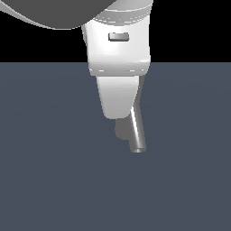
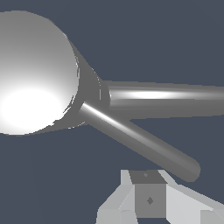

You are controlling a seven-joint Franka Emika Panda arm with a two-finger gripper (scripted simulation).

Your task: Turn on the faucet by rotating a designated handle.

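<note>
In the wrist view the faucet's round cap (image 2: pixel 35 74) shines large and close. A thick spout tube (image 2: pixel 170 98) runs away from the column under it. The handle (image 2: pixel 140 140), a thinner grey rod, sticks out from the cap's edge and ends in a rounded tip. My gripper (image 2: pixel 148 179) sits just beside the handle's outer half, a small gap away, with its fingers together and nothing between them. In the exterior view my white arm (image 1: pixel 118 67) hides the cap and handle, and the slanted spout (image 1: pixel 137 133) and, left of it, a dark grey rounded part of the faucet show below it.
A flat dark blue-grey floor (image 1: pixel 54 180) lies all around the faucet. No other objects show in either view.
</note>
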